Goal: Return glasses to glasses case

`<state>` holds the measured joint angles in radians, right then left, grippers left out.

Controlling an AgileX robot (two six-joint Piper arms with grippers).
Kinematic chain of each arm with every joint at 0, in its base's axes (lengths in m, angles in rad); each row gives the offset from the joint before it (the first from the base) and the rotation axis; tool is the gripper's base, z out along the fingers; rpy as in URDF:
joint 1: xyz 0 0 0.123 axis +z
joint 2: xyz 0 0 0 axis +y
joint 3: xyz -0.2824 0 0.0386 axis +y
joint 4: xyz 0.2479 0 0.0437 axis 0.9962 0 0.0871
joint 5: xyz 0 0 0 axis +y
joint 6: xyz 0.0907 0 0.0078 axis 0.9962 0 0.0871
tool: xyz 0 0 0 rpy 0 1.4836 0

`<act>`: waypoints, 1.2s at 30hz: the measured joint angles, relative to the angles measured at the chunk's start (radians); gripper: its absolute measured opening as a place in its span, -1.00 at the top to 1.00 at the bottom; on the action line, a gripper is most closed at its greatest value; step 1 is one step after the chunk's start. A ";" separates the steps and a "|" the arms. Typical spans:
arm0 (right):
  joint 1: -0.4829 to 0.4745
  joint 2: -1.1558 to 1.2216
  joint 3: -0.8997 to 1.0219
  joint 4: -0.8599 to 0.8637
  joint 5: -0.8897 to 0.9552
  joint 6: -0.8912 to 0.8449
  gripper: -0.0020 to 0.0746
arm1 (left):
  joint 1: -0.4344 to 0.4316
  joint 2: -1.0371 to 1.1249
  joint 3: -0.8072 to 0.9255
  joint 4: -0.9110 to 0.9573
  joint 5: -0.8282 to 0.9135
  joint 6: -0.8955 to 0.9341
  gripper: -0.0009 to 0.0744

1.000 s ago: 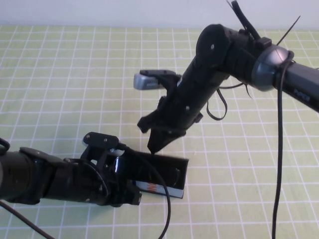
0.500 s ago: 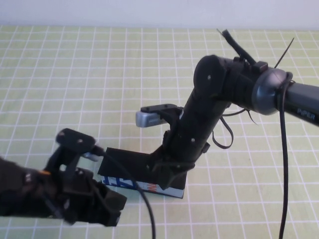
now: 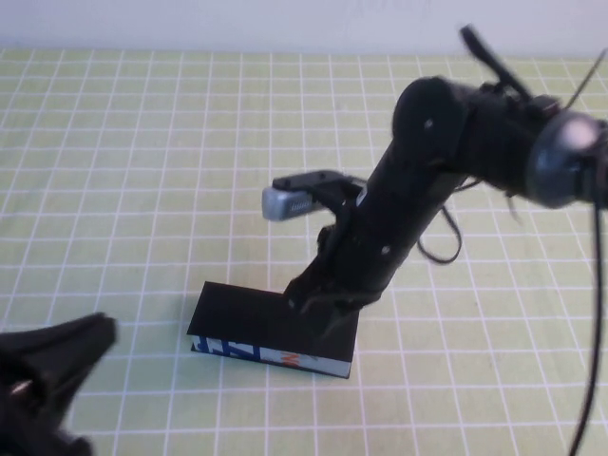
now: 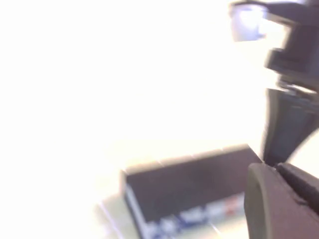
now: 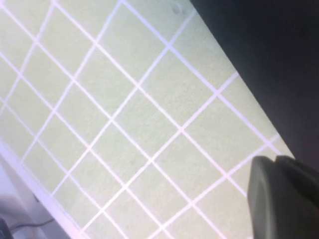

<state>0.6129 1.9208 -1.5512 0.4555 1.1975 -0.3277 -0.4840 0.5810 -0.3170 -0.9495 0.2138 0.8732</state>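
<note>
The glasses case (image 3: 249,317) lies on the green grid mat with its flat black lid down and its blue, white and orange front side facing me. My right gripper (image 3: 324,310) is shut, its tip hovering over the lid's right part. The right wrist view shows its fingers (image 5: 284,199) together beside the dark case (image 5: 269,64). My left gripper (image 3: 52,366) hovers off the case at the near left, shut with nothing in it. From the left wrist view, the case (image 4: 194,184) and the right gripper (image 4: 291,124) both show. The glasses are hidden.
A green mat with a white grid (image 3: 142,142) covers the table up to a pale back wall. The right arm (image 3: 456,133) reaches in from the right, with loose cables hanging near it.
The case's lid has come down flat. My left arm pulled back from the case to the near-left corner. My right gripper moved a little toward me over the lid.
</note>
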 joint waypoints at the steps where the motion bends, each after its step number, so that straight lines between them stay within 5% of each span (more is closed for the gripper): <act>1: 0.000 -0.030 0.005 -0.010 0.000 0.000 0.98 | 0.000 -0.057 0.030 -0.002 -0.037 0.001 0.98; 12: 0.000 -0.491 0.245 -0.046 -0.165 0.009 0.98 | 0.000 -0.468 0.328 -0.019 -0.278 0.004 0.98; 36: 0.000 -1.267 0.999 0.005 -0.652 0.074 0.98 | 0.000 -0.488 0.344 -0.019 -0.307 0.015 0.98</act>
<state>0.6129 0.6540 -0.5521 0.4601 0.5455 -0.2536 -0.4840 0.0934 0.0268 -0.9684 -0.0931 0.8884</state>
